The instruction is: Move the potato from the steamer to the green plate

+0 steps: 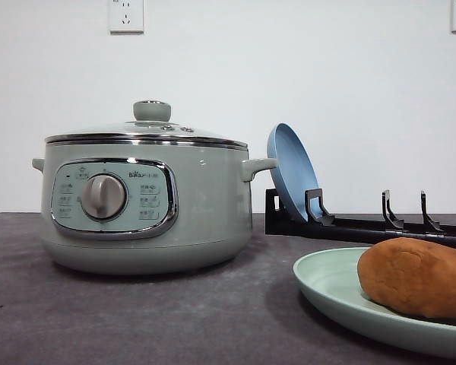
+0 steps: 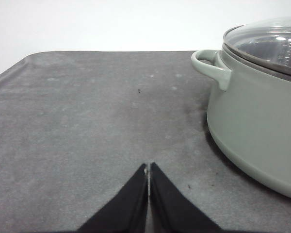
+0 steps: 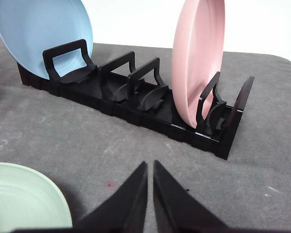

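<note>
The orange-brown potato (image 1: 416,276) lies on the pale green plate (image 1: 327,285) at the front right of the table. The sage-green steamer (image 1: 140,201) stands at the left with its glass lid on; its side and handle show in the left wrist view (image 2: 254,131). My left gripper (image 2: 148,170) is shut with nothing in it, low over the grey mat to the steamer's left. My right gripper (image 3: 150,167) is shut and empty too, over the mat between the green plate's rim (image 3: 24,199) and the plate rack.
A black plate rack (image 3: 136,104) stands at the back right, holding a blue plate (image 3: 39,34) and a pink plate (image 3: 196,58) upright. The blue plate (image 1: 291,171) and the rack (image 1: 365,224) sit behind the green plate. Grey mat covers the table.
</note>
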Controlling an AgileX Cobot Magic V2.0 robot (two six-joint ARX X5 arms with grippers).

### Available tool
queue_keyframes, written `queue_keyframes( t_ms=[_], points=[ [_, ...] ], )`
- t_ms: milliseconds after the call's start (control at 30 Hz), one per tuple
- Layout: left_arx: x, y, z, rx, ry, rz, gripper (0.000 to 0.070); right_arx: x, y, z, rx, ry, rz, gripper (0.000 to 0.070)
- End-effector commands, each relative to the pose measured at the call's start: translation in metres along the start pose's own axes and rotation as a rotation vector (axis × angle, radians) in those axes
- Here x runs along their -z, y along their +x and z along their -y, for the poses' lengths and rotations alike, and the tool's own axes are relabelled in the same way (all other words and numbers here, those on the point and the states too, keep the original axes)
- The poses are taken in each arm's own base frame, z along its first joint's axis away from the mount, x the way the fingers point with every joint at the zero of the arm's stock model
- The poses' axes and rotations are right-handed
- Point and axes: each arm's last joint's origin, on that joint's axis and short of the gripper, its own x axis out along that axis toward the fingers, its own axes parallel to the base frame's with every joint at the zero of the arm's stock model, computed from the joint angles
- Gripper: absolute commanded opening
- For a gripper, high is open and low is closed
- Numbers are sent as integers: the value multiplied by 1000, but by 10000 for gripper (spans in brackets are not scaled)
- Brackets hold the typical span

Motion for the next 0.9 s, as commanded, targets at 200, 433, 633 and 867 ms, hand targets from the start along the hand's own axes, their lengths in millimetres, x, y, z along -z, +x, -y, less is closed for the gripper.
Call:
queue_keyframes(
  t_ms=[200,433,633,867],
  points=[
    [7,2,0,-2,6,-24,0,0,0,0,4,10,11,8],
    [7,2,0,-2,6,-24,0,0,0,0,4,10,11,8],
    [7,2,0,-2,6,-24,0,0,0,0,4,10,11,8],
    [7,2,0,-2,6,-24,0,0,0,0,4,10,11,8]
  ],
)
